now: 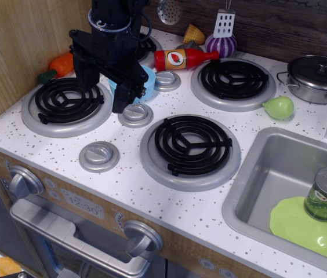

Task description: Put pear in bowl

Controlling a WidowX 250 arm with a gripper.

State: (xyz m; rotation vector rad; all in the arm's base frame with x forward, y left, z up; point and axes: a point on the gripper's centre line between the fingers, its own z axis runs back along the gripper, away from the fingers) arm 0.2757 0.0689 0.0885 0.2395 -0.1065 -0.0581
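Pear: pear (pixel 278 108) lies on the white speckled surface (pixel 123 185) at the right, between the far right burner (pixel 233 83) and the steel lidded pot (pixel 318 78), just beyond the far edge of the sink (pixel 250 191). Its tapered tip points left.

Bowl: bowl (pixel 147 81) sits left of centre, light blue, mostly hidden behind the arm; only its right rim shows, beside a silver knob (pixel 167 81).

Pincer: pincer (pixel 110 92) hangs over the gap between the near left burner (pixel 66 103) and the bowl. Its two black fingers stand apart with nothing between them. It is well apart from the pear.

Progress: judged from this, the pear is untouched and the reach has yet to be made; the whole carry across the stove is ahead.

Handling: pear looks like hollow smooth plastic, so probably light, stiff and a little slippery. Rounded, it may roll if nudged from one side.

Grip: best taken across the fat belly, fingers closing on the two widest sides, not on the narrow tip where they would slide off.

Clutter: red ketchup bottle (pixel 184 58) lies just beyond the bowl, and a purple onion (pixel 221 44) farther back; a lime-green plate (pixel 305 223) and a green can (pixel 326 194) sit in the sink, neither of them the target.

Risk: a gentle squeeze should do; too hard may squirt it out.
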